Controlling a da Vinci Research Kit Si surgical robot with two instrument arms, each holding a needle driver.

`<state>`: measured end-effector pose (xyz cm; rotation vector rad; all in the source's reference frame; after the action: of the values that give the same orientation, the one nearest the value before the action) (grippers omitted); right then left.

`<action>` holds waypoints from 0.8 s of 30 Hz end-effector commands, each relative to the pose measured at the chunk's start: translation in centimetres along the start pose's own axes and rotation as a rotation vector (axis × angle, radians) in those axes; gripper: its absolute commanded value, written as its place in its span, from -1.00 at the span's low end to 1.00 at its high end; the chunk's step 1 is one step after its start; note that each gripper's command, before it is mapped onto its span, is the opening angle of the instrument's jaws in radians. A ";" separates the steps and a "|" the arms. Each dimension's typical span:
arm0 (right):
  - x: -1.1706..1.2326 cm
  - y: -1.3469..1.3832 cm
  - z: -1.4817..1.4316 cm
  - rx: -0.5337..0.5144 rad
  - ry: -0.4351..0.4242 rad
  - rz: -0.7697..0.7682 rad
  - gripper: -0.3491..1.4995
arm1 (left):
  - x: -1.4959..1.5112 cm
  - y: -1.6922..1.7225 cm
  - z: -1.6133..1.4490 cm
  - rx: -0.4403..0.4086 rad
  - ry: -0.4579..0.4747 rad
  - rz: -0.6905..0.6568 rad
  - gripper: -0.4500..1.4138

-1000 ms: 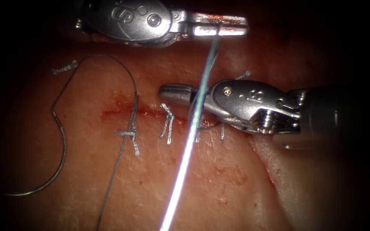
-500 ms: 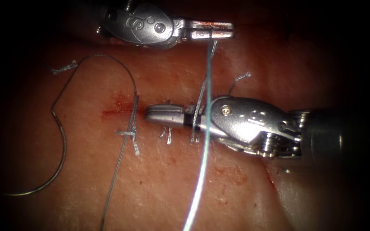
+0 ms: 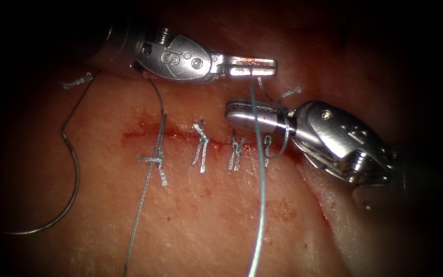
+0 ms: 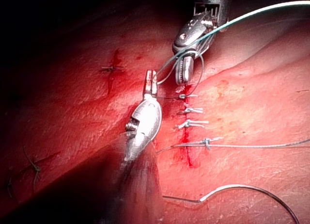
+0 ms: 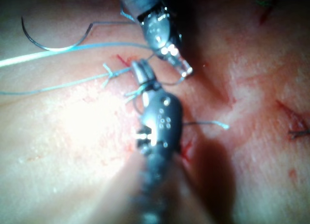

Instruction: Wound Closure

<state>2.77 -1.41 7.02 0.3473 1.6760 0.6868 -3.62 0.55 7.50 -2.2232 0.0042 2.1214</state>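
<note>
Thread [image 3: 258,169] held in left pincer [image 3: 252,66]; needle [image 3: 52,220] lies loose on tissue [image 3: 206,220].

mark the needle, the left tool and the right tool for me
needle [image 3: 73,200], endoscope view, on its curved body.
left tool [image 3: 249,66], endoscope view, between its jaw tips.
right tool [image 3: 232,112], endoscope view, at its jaw tips.

The thread [image 3: 256,205] runs down from the left tool [image 3: 252,66] and is cut off by the picture's edge, so its end is out of sight. Behind the left tool, its shaft fades into the dark. The right tool [image 3: 252,114] has thread looped around it; whether it pinches any is too small to tell.
</note>
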 end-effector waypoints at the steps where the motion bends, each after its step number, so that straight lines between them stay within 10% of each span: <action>1: -0.06 -0.01 0.04 -0.006 0.005 0.004 -0.49 | -0.08 0.01 0.05 -0.002 0.001 0.003 -1.00; 24: -0.54 0.32 -0.39 -0.326 0.097 0.267 -0.22 | -0.38 0.54 0.12 -0.049 -0.003 -0.018 -1.00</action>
<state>2.40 -1.56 7.63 0.3196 1.5768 1.1929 -3.74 -0.02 7.78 -2.2370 -0.0717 2.1385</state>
